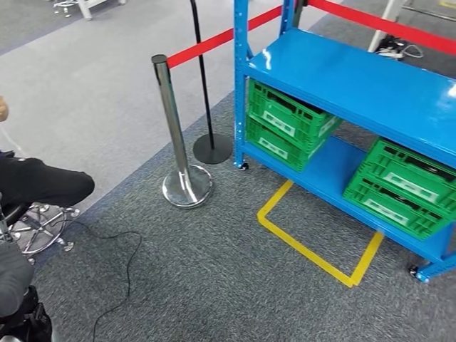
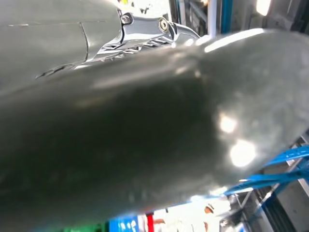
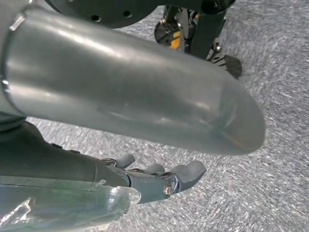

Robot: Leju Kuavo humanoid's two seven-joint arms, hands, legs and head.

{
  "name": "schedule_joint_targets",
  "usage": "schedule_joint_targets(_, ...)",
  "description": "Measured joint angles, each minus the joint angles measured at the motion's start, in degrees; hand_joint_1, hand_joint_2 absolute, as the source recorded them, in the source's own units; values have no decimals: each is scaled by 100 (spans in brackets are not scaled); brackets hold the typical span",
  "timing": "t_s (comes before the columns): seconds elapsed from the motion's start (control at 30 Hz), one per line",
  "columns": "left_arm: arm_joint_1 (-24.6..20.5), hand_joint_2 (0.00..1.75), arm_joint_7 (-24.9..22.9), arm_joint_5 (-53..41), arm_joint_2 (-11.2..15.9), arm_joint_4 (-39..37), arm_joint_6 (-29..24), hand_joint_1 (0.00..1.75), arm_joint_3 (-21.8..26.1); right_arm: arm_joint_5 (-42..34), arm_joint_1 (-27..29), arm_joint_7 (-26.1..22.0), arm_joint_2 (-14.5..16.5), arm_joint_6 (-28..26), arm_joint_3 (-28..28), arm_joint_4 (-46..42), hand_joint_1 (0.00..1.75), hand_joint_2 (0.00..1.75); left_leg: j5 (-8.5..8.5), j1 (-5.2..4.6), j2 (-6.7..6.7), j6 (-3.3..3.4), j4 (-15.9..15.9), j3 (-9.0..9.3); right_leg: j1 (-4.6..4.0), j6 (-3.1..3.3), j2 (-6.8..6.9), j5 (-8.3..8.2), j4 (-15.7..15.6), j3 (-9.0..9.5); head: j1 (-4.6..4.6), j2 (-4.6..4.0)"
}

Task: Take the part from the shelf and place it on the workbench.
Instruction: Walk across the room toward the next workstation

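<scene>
The blue metal shelf (image 1: 349, 85) stands ahead to the right in the head view, with four green crates (image 1: 290, 121) (image 1: 403, 185) on its lower board. I cannot make out the part among them. In the left wrist view my left hand (image 2: 146, 121) is a blurred grey mass with a chrome linkage, and its fingers are hidden. My right hand (image 3: 138, 96) hangs over grey carpet in the right wrist view. Its thick thumb lies apart from the dark fingers (image 3: 182, 174), which are stretched out with nothing between them.
A chrome stanchion (image 1: 174, 128) carrying a red belt (image 1: 215, 43) and a black post base (image 1: 212, 148) stand left of the shelf. A yellow tape rectangle (image 1: 317, 249) marks the floor before it. A seated person's leg (image 1: 48, 184), chair base (image 1: 40, 228) and black cable (image 1: 126, 271) are at left.
</scene>
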State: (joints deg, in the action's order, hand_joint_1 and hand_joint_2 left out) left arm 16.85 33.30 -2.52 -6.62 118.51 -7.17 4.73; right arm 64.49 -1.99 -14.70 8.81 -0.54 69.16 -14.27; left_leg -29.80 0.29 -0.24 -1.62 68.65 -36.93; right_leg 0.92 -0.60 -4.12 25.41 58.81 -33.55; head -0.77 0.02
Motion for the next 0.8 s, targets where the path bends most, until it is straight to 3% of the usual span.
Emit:
schedule_joint_targets(0.07,21,0,19,5,-1,2,-2,0,22,23,-18,-103,-3,14,0,-3,0,0,318,44,-286,5,-765,352,2,-49,-147,-15,13,-23,-3,0)
schedule_joint_targets(0.13,47,0,34,6,-1,6,-4,0,42,43,-42,-178,-6,22,0,-8,0,0,386,63,-473,19,-1144,517,7,-125,-279,-42,4,-74,-9,0)
schedule_joint_targets(0.2,59,0,41,7,0,9,-6,0,56,53,-35,-201,-9,31,-1,-9,0,0,401,54,-360,87,-1193,527,32,-207,-374,-78,-34,-134,-10,0)
schedule_joint_targets(0.27,64,0,42,6,-5,11,-6,0,66,57,-22,-204,-13,35,-1,-9,0,0,434,55,-216,174,-1235,537,18,-255,-168,61,141,-253,23,0)
schedule_joint_targets(0.33,93,0,42,5,-10,13,-6,0,73,60,-39,-207,-15,38,-1,-9,0,0,440,30,-59,225,-1249,539,-10,-268,203,466,795,-545,65,0)
schedule_joint_targets(0.4,114,0,43,5,-11,13,-6,0,79,62,-59,-211,-15,40,-2,-9,0,0,433,-3,110,245,-1247,541,-12,-277,349,788,1504,-843,75,0)
schedule_joint_targets(0.43,116,0,44,5,-11,13,-8,0,80,64,-59,-217,-16,39,-2,-9,0,0,428,-12,186,249,-1246,546,-13,-279,366,793,1605,-861,75,0)
schedule_joint_targets(0.47,116,0,46,5,-11,13,-10,0,81,69,-54,-227,-20,36,-2,-9,0,0,423,-16,256,248,-1244,554,-14,-277,382,690,1469,-757,76,0)
schedule_joint_targets(0.5,117,0,49,5,-11,13,-13,0,82,75,-50,-238,-23,32,-2,-9,0,0,414,-17,319,241,-1242,568,-14,-270,430,514,1123,-545,76,0)
schedule_joint_targets(0.57,124,0,58,6,-10,16,-24,0,88,83,-62,-255,-33,24,-2,-9,0,0,385,-39,427,200,-1225,594,-27,-240,646,220,327,-75,79,0)
schedule_joint_targets(0.6,131,0,65,7,-10,24,-32,0,97,87,-75,-261,-34,20,-2,-9,0,0,374,-53,474,172,-1213,602,-35,-216,717,148,92,60,74,0)
schedule_joint_targets(0.63,138,0,74,8,-10,32,-40,0,109,92,-85,-264,-35,18,-2,-9,0,0,368,-67,519,145,-1203,606,-46,-188,740,130,1,105,69,0)
schedule_joint_targets(0.7,148,0,93,17,-10,50,-53,0,128,106,-84,-251,-38,17,-2,-9,0,0,362,-64,590,86,-1202,613,-50,-124,619,104,0,79,61,0)
schedule_joint_targets(0.77,152,0,104,33,-11,72,-55,0,145,119,-77,-210,-45,12,-2,-9,0,0,230,-39,425,17,-1065,566,-26,-59,509,75,-17,70,52,0)
schedule_joint_targets(0.8,159,0,108,42,-12,84,-54,0,160,123,-82,-190,-48,5,-2,-9,0,0,80,-26,291,-14,-843,471,-9,-31,455,60,-26,70,44,0)
